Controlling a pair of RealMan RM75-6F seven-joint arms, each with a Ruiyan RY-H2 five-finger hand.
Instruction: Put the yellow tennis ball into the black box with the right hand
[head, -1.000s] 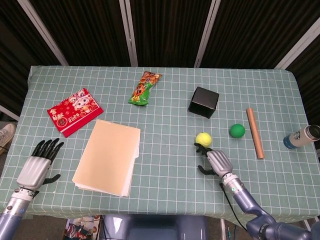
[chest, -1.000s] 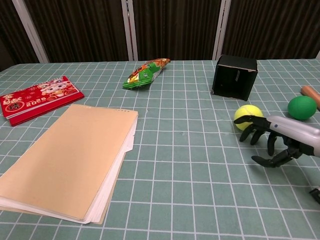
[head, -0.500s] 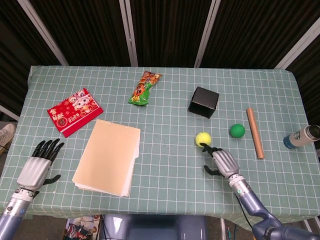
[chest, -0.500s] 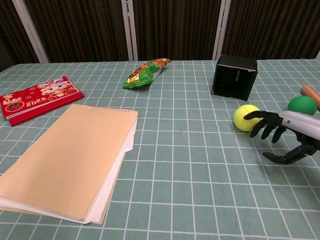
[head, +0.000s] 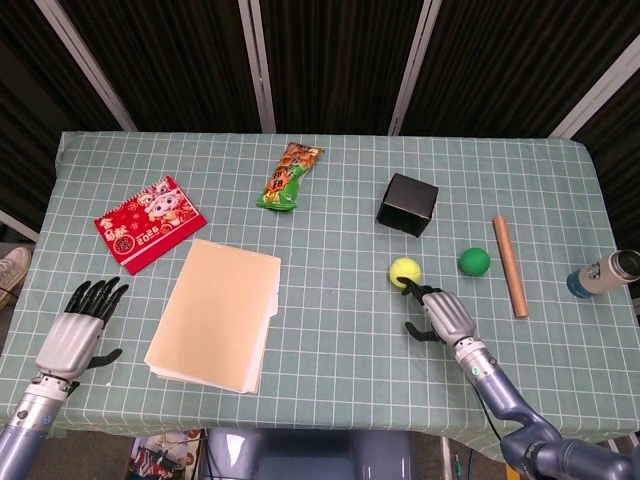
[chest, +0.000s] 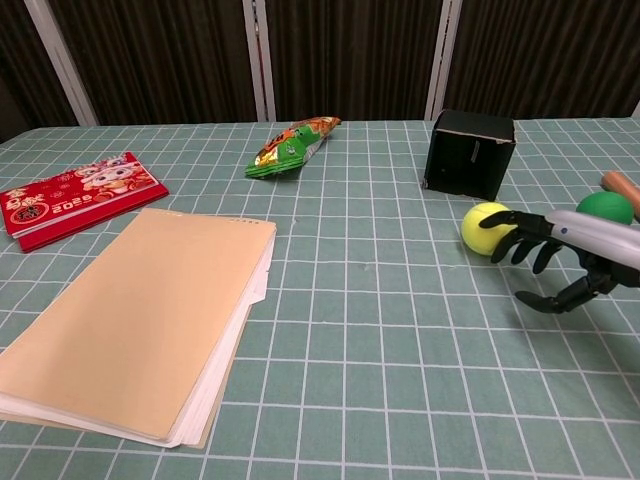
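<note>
The yellow tennis ball (head: 405, 271) (chest: 484, 229) lies on the green checked cloth, just in front of the black box (head: 407, 204) (chest: 468, 154). My right hand (head: 443, 317) (chest: 566, 258) is right beside the ball on its near right side, fingers spread and empty, fingertips (chest: 505, 240) touching or almost touching the ball. The box stands closed-sided toward the chest camera; its top opening is not clearly visible. My left hand (head: 76, 334) rests open near the table's front left corner and appears only in the head view.
A green ball (head: 474, 262) (chest: 604, 209) and a wooden rod (head: 509, 265) lie right of the hand. A bottle (head: 603, 273) stands at the far right edge. A manila folder (head: 215, 313), red booklet (head: 147, 223) and snack packet (head: 289, 175) occupy the left half.
My right hand has moved forward and rightward to the ball's right side. The ball has shifted slightly left and toward the box. The left hand stays still.
</note>
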